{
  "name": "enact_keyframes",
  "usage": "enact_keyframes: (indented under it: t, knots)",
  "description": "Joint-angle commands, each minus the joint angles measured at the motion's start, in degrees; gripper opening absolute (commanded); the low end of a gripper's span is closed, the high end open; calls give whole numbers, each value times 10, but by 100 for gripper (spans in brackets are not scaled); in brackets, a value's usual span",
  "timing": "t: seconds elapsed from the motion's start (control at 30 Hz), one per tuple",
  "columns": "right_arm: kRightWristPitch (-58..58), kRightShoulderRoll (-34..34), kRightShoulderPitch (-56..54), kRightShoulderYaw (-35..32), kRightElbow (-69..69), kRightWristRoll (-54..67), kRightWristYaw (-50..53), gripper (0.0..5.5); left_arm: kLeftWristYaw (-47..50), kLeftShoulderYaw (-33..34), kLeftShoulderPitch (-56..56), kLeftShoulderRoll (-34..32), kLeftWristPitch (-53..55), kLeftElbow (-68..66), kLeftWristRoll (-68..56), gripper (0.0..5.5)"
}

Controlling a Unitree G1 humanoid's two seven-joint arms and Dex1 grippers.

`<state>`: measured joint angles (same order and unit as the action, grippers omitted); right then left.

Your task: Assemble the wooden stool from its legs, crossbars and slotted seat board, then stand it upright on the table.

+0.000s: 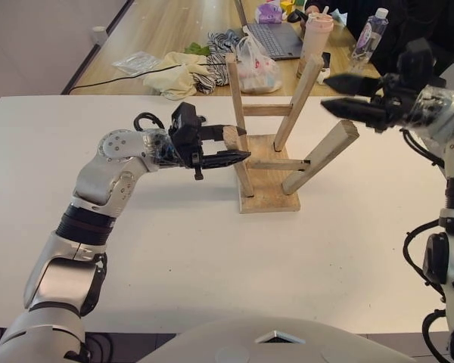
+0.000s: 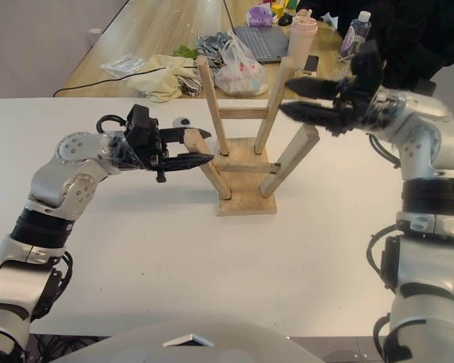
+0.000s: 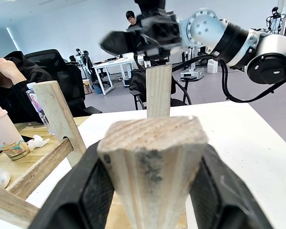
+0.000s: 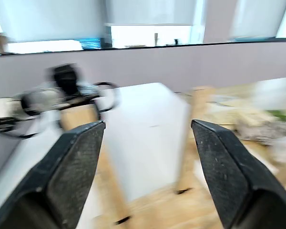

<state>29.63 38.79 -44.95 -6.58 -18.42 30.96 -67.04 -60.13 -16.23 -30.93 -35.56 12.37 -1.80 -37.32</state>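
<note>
The wooden stool lies upside down on its seat board (image 1: 268,198) on the white table (image 1: 174,249), its legs pointing up. Crossbars (image 1: 266,110) join the legs. My left gripper (image 1: 238,145) is shut on the top of the near left leg (image 1: 242,178); in the left wrist view that leg's end (image 3: 152,152) sits clamped between the black fingers (image 3: 81,191). My right gripper (image 2: 284,98) hangs open just above the near right leg (image 2: 291,159), holding nothing. The right wrist view shows its fingers (image 4: 71,162) spread wide over the stool.
Beyond the white table's far edge stands a wooden table with a laptop (image 1: 276,38), a plastic bag (image 1: 256,68), a cup (image 1: 318,34), a bottle (image 1: 369,34) and cloths (image 1: 185,76). The white table's front and left stretches are bare.
</note>
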Motion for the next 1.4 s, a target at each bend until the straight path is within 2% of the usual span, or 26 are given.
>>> enact_keyframes:
  t: [0.03, 0.2, 0.3, 0.5, 0.6, 0.7, 0.83, 1.0, 1.13, 1.17, 1.2, 1.3, 1.4]
  knots:
    - [-65, -31, -44, 18, 68, -126, 207, 303, 14, -86, 84, -6, 106, -42, 89, 200]
    - [-197, -33, 15, 139, 284, -322, 297, 214, 37, -84, 87, -1, 124, -46, 83, 200]
    - [-192, -68, 84, 180, 359, -368, 349, 164, 49, -81, 91, 1, 129, -47, 81, 200]
    - [-118, -124, 221, 238, 408, -378, 385, 59, 57, -70, 94, 0, 140, -37, 66, 200]
    - [-107, -133, 299, 280, 359, -391, 389, 3, 56, -72, 89, 2, 143, -38, 65, 200]
    - [-95, -126, 344, 318, 321, -413, 387, 0, 56, -72, 81, 4, 147, -31, 63, 200]
    - [-64, -145, 362, 313, 298, -389, 376, 0, 69, -80, 52, 38, 155, -19, 61, 200]
    - [-34, -155, 375, 310, 287, -361, 362, 0, 84, -145, 41, 86, 133, -25, 128, 200]
    - [-27, -155, 380, 306, 281, -352, 363, 0, 71, -171, 63, 59, 123, -20, 166, 200]
    - [-27, -154, 381, 304, 279, -350, 364, 0, 65, -165, 71, 47, 119, -11, 162, 200]
    - [-27, -154, 382, 302, 276, -348, 364, 0, 62, -155, 77, 38, 118, -1, 154, 237]
    - [-26, -153, 381, 297, 270, -342, 364, 0, 84, -118, 91, 30, 116, 10, 158, 286]
    - [-30, -146, 376, 295, 264, -338, 361, 0, 77, -91, 112, 13, 121, 28, 167, 286]
